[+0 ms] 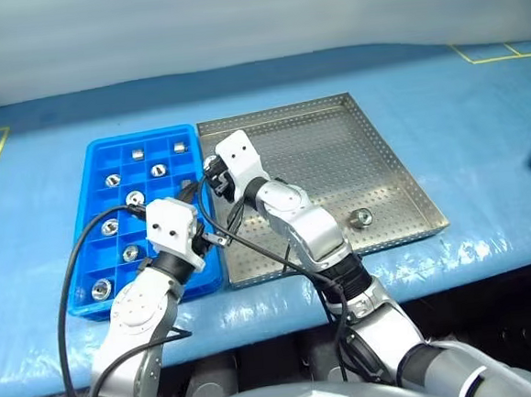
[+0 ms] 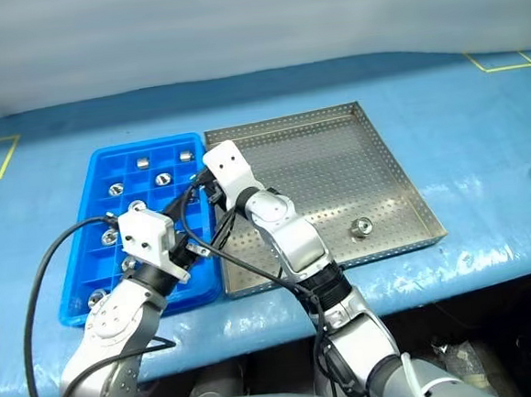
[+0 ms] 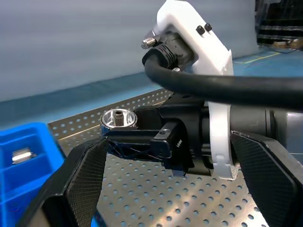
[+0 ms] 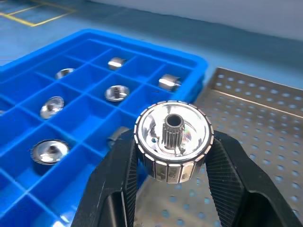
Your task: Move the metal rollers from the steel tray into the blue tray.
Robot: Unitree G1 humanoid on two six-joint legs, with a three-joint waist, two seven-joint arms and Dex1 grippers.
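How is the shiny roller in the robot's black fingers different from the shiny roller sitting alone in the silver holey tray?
The small shiny metal roller in the right gripper is pinched between two black fingers, lifted near the blue plastic compartment tray. The lone shiny metal roller lies loose on the perforated steel tray, untouched. The held one's toothed centre hub shows close up; the lone one looks tiny. Both are silver and round.
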